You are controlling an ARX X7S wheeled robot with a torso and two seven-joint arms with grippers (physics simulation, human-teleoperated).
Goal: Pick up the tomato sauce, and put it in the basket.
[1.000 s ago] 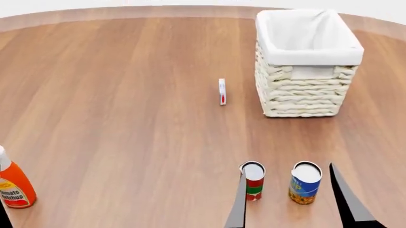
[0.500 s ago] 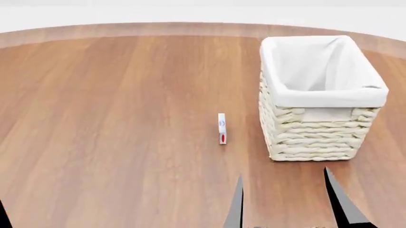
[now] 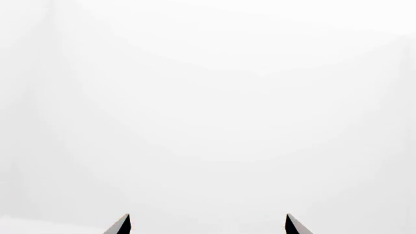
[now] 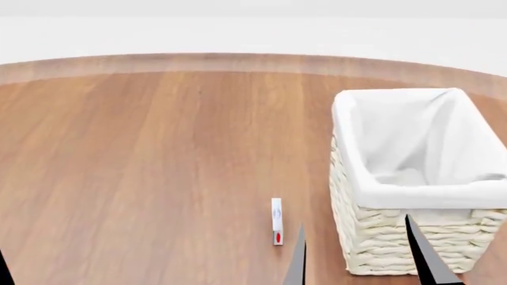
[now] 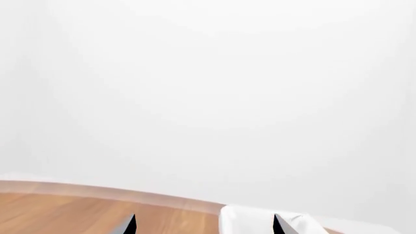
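The tomato sauce is out of view in every frame. The basket, cream wicker with a white liner, stands on the wooden table at the right of the head view. Its liner also shows in the right wrist view. My right gripper is open and empty, and its two dark fingertips rise from the bottom edge in front of the basket. In the right wrist view, the right gripper faces the table's far edge. My left gripper is open and empty, facing blank white.
A small white packet with a red mark lies on the table just left of the basket. The table's rounded far edge runs across the back. A dark sliver of the left arm shows at the bottom left.
I have moved forward, toward the basket. The two cans and the ketchup bottle have dropped out of the bottom of the frame. The basket and packet sit lower in the view.
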